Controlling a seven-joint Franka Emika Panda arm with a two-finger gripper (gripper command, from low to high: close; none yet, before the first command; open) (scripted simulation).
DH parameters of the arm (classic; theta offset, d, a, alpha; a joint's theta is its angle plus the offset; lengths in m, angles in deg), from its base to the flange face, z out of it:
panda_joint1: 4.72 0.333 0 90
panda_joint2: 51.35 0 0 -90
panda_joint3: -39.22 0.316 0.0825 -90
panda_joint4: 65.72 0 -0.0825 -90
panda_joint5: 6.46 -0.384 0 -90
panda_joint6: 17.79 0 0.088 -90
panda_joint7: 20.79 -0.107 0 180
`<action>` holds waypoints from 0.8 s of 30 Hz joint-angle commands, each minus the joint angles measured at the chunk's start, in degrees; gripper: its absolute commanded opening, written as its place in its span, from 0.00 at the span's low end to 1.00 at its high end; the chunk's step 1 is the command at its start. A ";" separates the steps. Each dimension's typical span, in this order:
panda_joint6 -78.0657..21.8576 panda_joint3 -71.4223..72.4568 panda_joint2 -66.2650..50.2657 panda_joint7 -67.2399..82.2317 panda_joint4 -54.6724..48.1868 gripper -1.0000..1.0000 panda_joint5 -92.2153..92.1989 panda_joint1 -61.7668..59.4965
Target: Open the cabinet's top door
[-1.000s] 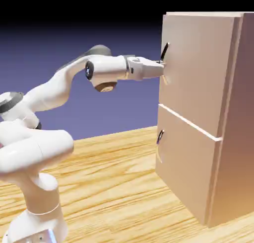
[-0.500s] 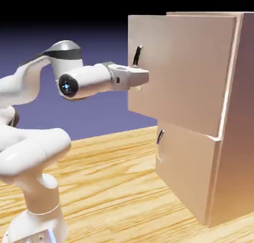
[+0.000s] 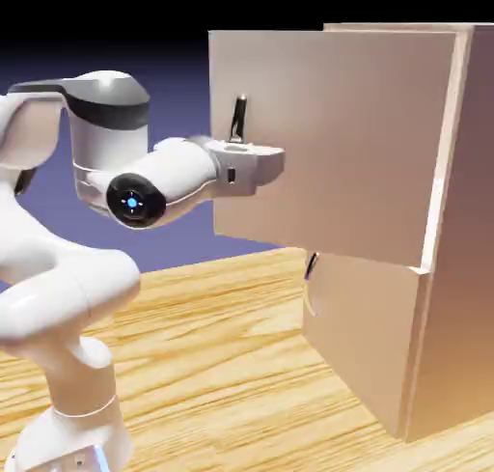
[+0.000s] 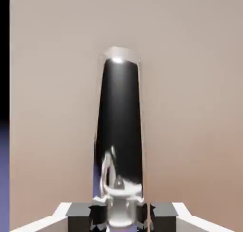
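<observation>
The tall tan cabinet (image 3: 453, 219) stands at the exterior view's right. Its top door (image 3: 338, 142) is swung well out from the cabinet front, its free edge toward the left. A dark curved vertical handle (image 3: 237, 119) sits near that edge. My gripper (image 3: 253, 158) is at the handle's lower part, shut on it. In the hand view the shiny dark handle (image 4: 119, 131) fills the middle against the tan door (image 4: 190, 107), and its lower end sits between my fingers (image 4: 80, 212) at the bottom edge.
The shorter lower door (image 3: 362, 335) is closed, with a small dark handle (image 3: 311, 265) near its upper left. A wooden table (image 3: 222, 364) spreads below. My white arm (image 3: 77, 296) rises from the lower left.
The top door has swung further open, its free edge moving left from the closed position. My gripper moved left and slightly down with the handle, and the arm folded back.
</observation>
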 commanded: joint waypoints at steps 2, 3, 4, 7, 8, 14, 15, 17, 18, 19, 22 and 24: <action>-2.85 -2.48 -4.16 2.40 -2.07 0.00 3.54 0.10; -4.24 -3.63 -6.23 3.56 -3.18 0.00 5.24 0.24; -5.60 -4.72 -8.31 4.71 -4.35 0.00 6.89 0.42; -9.55 -7.76 -14.54 8.04 -8.16 0.00 11.61 1.23; -10.85 -8.70 -16.62 9.11 -9.53 0.00 13.10 1.58; -18.75 -13.70 -29.08 15.32 -18.85 0.00 21.18 4.28; -20.12 -14.43 -31.15 16.32 -20.59 0.00 22.39 4.79; -22.91 -15.81 -35.31 18.33 -24.19 0.00 24.69 5.82; -24.34 -16.45 -37.38 19.34 -26.07 0.00 25.78 6.33; -25.78 -17.05 -39.46 20.35 -28.00 0.00 26.83 6.83; -30.24 -18.64 -45.69 23.42 -34.05 0.00 29.78 8.23; -33.21 -19.46 -49.74 25.46 -38.20 0.00 31.55 9.00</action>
